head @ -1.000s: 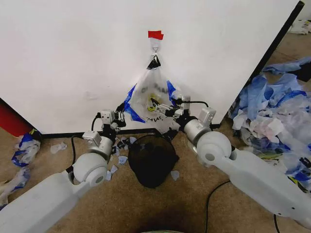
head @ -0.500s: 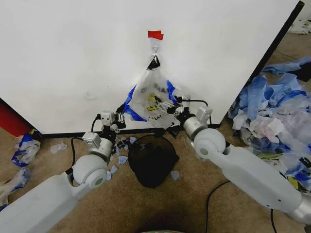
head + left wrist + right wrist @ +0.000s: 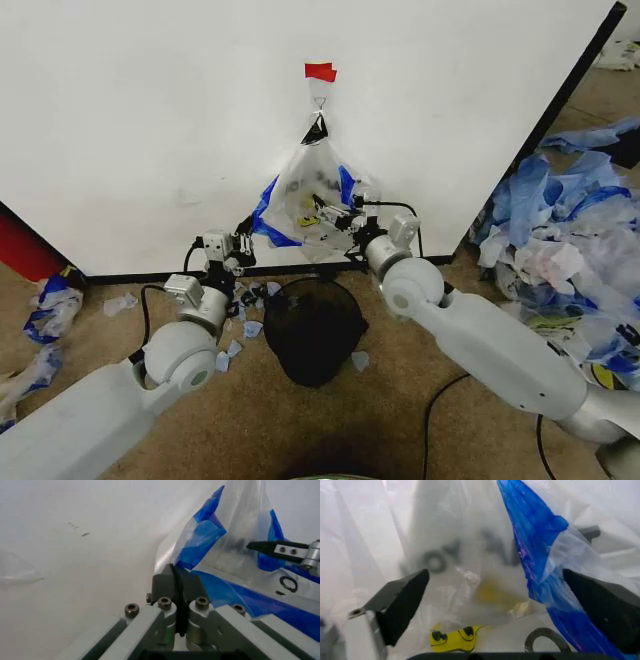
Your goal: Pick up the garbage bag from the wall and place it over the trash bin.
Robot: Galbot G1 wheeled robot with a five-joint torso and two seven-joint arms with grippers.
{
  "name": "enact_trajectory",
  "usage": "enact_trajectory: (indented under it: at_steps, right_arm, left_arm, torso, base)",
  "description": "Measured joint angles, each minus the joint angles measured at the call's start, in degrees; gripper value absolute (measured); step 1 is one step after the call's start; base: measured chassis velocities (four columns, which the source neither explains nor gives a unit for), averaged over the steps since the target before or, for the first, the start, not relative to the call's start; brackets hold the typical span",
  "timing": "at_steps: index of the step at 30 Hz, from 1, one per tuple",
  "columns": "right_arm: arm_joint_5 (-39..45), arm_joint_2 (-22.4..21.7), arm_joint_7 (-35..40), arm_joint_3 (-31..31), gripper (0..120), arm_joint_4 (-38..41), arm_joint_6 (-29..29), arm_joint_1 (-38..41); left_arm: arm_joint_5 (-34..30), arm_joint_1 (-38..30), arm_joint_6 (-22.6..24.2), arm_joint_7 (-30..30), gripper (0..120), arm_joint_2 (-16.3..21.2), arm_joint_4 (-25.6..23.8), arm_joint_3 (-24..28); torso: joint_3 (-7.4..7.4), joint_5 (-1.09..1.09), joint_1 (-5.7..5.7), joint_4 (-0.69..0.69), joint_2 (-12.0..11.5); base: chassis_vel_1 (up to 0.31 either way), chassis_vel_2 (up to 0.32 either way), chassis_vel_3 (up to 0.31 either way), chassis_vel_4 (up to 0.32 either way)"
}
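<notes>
Clear plastic garbage bag [image 3: 312,195]: hangs on wall [image 3: 150,120]
Left gripper [image 3: 176,578]: clamped on bag's left blue edge
Right gripper [image 3: 495,603]: jaws spread wide at bag's front
Trash bin [image 3: 313,328]: on floor, nearer than bag

We count one garbage bag [image 3: 312,190] hanging on one wall [image 3: 150,120], under one red tape patch [image 3: 320,71]. One trash bin [image 3: 313,328] sits on the floor below it. Two grippers are up at the bag: the left gripper [image 3: 243,245] and the right gripper [image 3: 330,216]. There's one big heap of blue-and-white plastic scraps [image 3: 565,235] off to the right, and a smaller clump of scraps [image 3: 52,305] on the left. Little torn bits around the bin are too many and too small to count.
</notes>
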Motion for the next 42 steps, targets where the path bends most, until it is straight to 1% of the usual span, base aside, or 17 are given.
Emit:
enact_trajectory:
  at_steps: [5, 7, 8, 10, 13, 14, 21, 22, 23, 26, 28, 33, 38, 39, 42]
  right_arm:
    - [-0.9, 0.2, 0.2, -0.2, 77, -0.5, -0.1, 0.0]
    - [-1.1, 0.3, 0.3, -0.2, 75, -0.5, -0.1, 0.0]
    - [-1.1, 0.3, 0.3, -0.2, 67, -0.5, -0.1, 0.0]
    - [-1.2, 0.3, 0.3, -0.1, 61, -0.5, -0.1, 0.0]
    - [-1.2, 0.3, 0.4, 0.0, 47, -0.5, -0.1, -0.1]
    - [-1.2, 0.3, 0.4, 0.0, 47, -0.5, -0.1, -0.1]
    - [-1.2, -0.4, 0.5, 0.8, 19, 0.1, -0.1, -1.0]
    - [-1.2, -0.4, 0.5, 0.8, 19, 0.1, -0.1, -1.0]
    - [-1.2, -0.5, 0.5, 0.9, 15, 0.1, -0.1, -1.1]
    - [-1.1, -1.0, 0.5, 1.2, 2, 0.5, -0.1, -1.3]
    - [-1.0, -1.3, 0.4, 1.3, 0, 0.6, -0.1, -1.4]
    - [0.0, -1.6, -0.5, 2.0, 0, 0.8, 0.7, -1.4]
    - [6.2, -3.0, -7.1, 4.5, 0, 2.6, 4.9, -2.3]
    - [6.2, -3.0, -7.1, 4.5, 0, 2.6, 4.9, -2.3]
    - [10.5, -4.9, -11.2, 5.8, 0, 4.7, 7.1, -3.1]
  left_arm:
    - [0.2, 1.3, -0.1, 0.0, 0, 0.5, -0.6, -1.0]
    - [0.2, 1.6, -0.1, 0.1, 0, 0.6, -0.7, -1.2]
    - [0.2, 1.8, -0.1, 0.1, 0, 0.7, -0.8, -1.4]
    - [0.3, 2.3, -0.1, 0.1, 0, 0.8, -1.0, -1.8]
    - [0.4, 2.9, -0.2, 0.2, 0, 1.1, -1.3, -2.2]
    - [0.4, 2.9, -0.2, 0.2, 0, 1.1, -1.3, -2.2]
    - [0.6, 3.1, -0.2, 0.2, 0, 1.1, -1.5, -2.2]
    - [0.6, 3.1, -0.2, 0.2, 0, 1.1, -1.5, -2.2]
    - [0.6, 3.0, -0.2, 0.2, 0, 1.1, -1.5, -2.2]
    - [0.6, 2.8, -0.2, 0.2, 1, 1.1, -1.5, -2.0]
    - [0.5, 2.7, -0.2, 0.3, 2, 1.1, -1.5, -2.0]
    - [0.3, 2.4, -0.2, 0.3, 2, 1.1, -1.5, -1.9]
    - [0.2, 2.2, -0.4, 0.3, 2, 1.4, -1.1, -2.2]
    - [0.2, 2.2, -0.4, 0.3, 2, 1.4, -1.1, -2.2]
    - [0.2, 2.5, -0.4, 0.3, 2, 1.4, -1.0, -2.5]
  torso:
    - [0.0, 0.01, 0.0, -0.01, 0.0]
    - [0.0, 0.01, 0.0, 0.0, 0.0]
    - [0.0, 0.01, 0.0, 0.0, 0.0]
    - [0.0, 0.01, 0.0, 0.0, 0.0]
    - [0.0, 0.01, 0.0, 0.0, 0.0]
    - [0.0, 0.01, 0.0, 0.0, 0.0]
    - [0.0, 0.01, 0.0, 0.0, 0.0]
    - [0.0, 0.01, 0.0, 0.0, 0.0]
    - [0.0, 0.01, 0.0, 0.0, 0.0]
    - [0.0, 0.01, 0.0, 0.0, 0.0]
    - [0.0, 0.0, 0.0, 0.0, 0.0]
    - [0.0, 0.01, 0.0, 0.0, 0.0]
    - [0.0, 0.01, 0.0, 0.0, 0.0]
    - [0.0, 0.01, 0.0, 0.0, 0.0]
    - [0.0, 0.01, 0.0, 0.0, 0.0]
  base:
    - [0.0, 0.0, 0.0, 0.0]
    - [0.0, 0.0, 0.0, 0.0]
    - [0.0, 0.0, 0.0, 0.0]
    - [0.0, 0.0, 0.0, 0.0]
    - [0.0, 0.0, 0.0, 0.0]
    - [0.0, 0.0, 0.0, 0.0]
    - [0.0, 0.0, 0.0, 0.0]
    - [0.0, 0.0, 0.0, 0.0]
    - [0.0, 0.0, 0.0, 0.0]
    - [0.0, 0.0, 0.0, 0.0]
    - [0.0, 0.0, 0.0, 0.0]
    - [0.0, 0.0, 0.0, 0.0]
    - [0.0, 0.0, 0.0, 0.0]
    - [0.0, 0.0, 0.0, 0.0]
    - [0.0, 0.0, 0.0, 0.0]
